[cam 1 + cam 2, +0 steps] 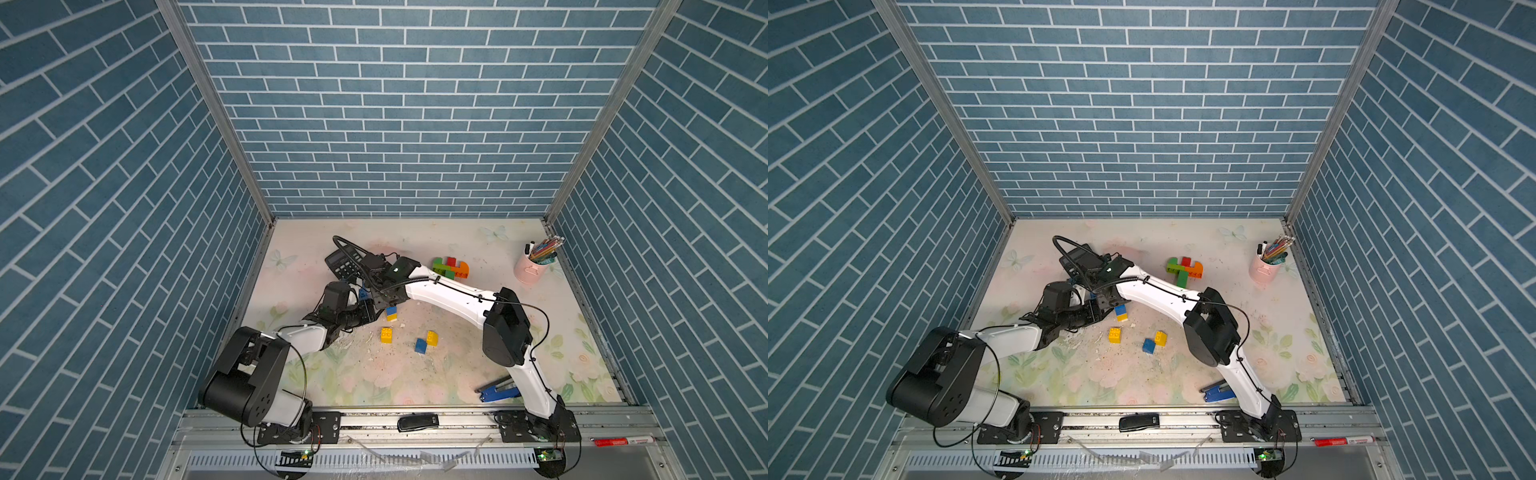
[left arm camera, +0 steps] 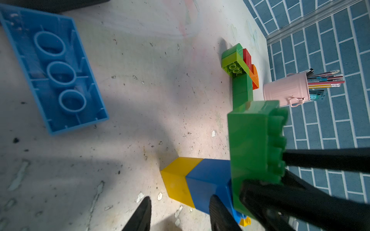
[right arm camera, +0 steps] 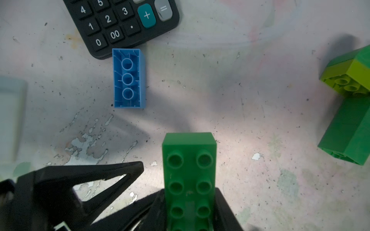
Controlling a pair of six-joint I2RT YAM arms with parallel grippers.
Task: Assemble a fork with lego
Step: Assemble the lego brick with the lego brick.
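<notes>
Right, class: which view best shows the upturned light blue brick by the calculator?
The right wrist view: the light blue brick lies whole, hollow underside up. The left wrist view shows it larger but slightly cropped. In both top views the arms mostly hide it.

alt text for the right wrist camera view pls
A green brick, studs toward the camera, is clamped in the right gripper over a scuffed table. A blue brick lies underside up beside the corner of a black calculator, and a green and lime brick assembly sits at the frame edge.
</notes>
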